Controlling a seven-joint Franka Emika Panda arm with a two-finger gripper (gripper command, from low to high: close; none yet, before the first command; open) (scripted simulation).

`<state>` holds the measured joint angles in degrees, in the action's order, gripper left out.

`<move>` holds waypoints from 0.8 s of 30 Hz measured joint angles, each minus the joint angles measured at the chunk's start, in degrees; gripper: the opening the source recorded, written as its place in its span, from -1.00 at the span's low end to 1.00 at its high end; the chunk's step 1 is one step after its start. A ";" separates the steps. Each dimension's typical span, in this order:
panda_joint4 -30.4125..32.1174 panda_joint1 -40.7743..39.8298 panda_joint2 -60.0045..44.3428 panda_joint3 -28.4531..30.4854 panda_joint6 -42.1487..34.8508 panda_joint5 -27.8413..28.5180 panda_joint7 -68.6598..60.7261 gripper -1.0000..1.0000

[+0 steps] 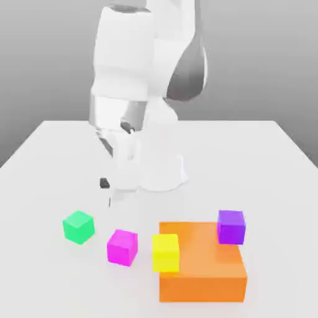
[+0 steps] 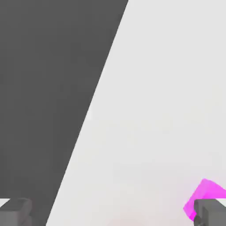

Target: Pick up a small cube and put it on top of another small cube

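The small cube (image 1: 122, 247) is bright magenta-pink and rests on the white table (image 1: 49, 161) near its front edge. My gripper (image 1: 109, 191) hangs above the table, behind the cube and slightly toward the exterior view's left, well clear of it. In the hand view the gripper (image 2: 113, 214) is open, its grey fingers (image 2: 211, 212) standing far apart with nothing between them. A corner of the small cube (image 2: 206, 192) peeks out beside one finger.
A green cube (image 1: 78, 227) sits to the left of the pink one in the exterior view. A yellow cube (image 1: 166, 252) touches the front-left of a large orange block (image 1: 205, 267), and a purple cube (image 1: 231, 226) is at its back right. The table's edge (image 2: 95, 101) runs diagonally through the hand view.
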<state>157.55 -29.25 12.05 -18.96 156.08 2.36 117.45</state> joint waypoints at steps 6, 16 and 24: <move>5.81 -2.82 -7.03 -0.52 5.48 -1.99 14.25 0.00; 6.50 -2.62 -16.79 2.22 13.26 3.58 25.95 0.00; 5.22 6.09 -25.21 13.46 19.97 13.31 32.88 0.00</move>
<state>162.76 -23.16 -13.16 -5.50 176.05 15.67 150.34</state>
